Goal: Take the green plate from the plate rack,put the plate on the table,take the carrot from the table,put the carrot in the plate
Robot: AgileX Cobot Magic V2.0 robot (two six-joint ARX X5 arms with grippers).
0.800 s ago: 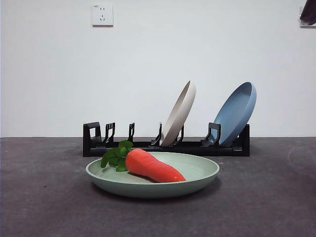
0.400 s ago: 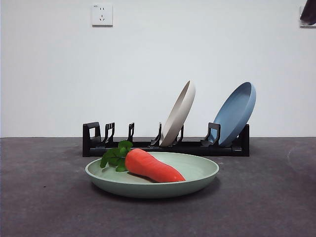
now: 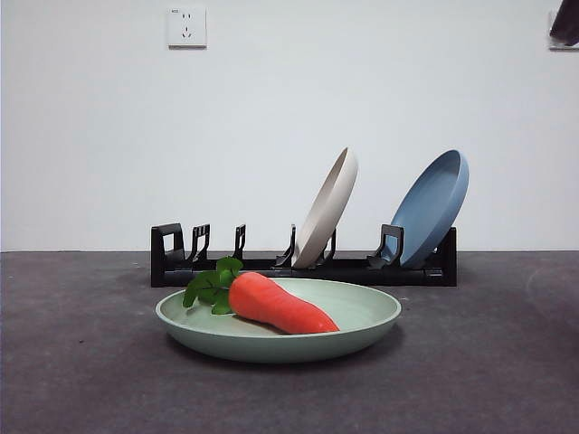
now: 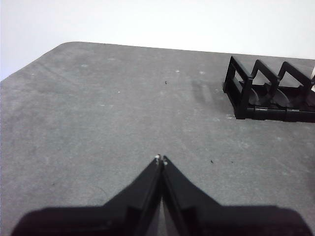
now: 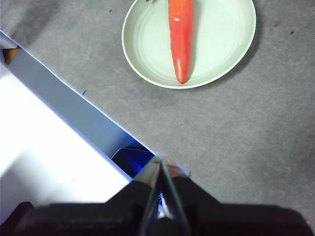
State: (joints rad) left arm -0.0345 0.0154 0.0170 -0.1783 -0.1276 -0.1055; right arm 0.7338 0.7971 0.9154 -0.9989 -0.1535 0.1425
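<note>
The green plate [image 3: 279,333] lies flat on the table [image 3: 81,362] in front of the plate rack [image 3: 303,264]. The carrot [image 3: 276,304] lies in the plate, leaves to the left. In the right wrist view the plate [image 5: 221,44] and the carrot [image 5: 180,34] lie ahead of my right gripper [image 5: 161,158], which is shut, empty and held high off the table. My left gripper [image 4: 160,159] is shut and empty over bare table, with the rack's end [image 4: 268,93] off to one side. One arm shows only as a dark tip [image 3: 564,23] at the top right corner.
A cream-beige plate [image 3: 327,206] and a blue plate [image 3: 432,208] lean in the rack's slots. A wall socket [image 3: 186,27] sits on the white wall. The table's edge [image 5: 74,110] runs beside the right gripper.
</note>
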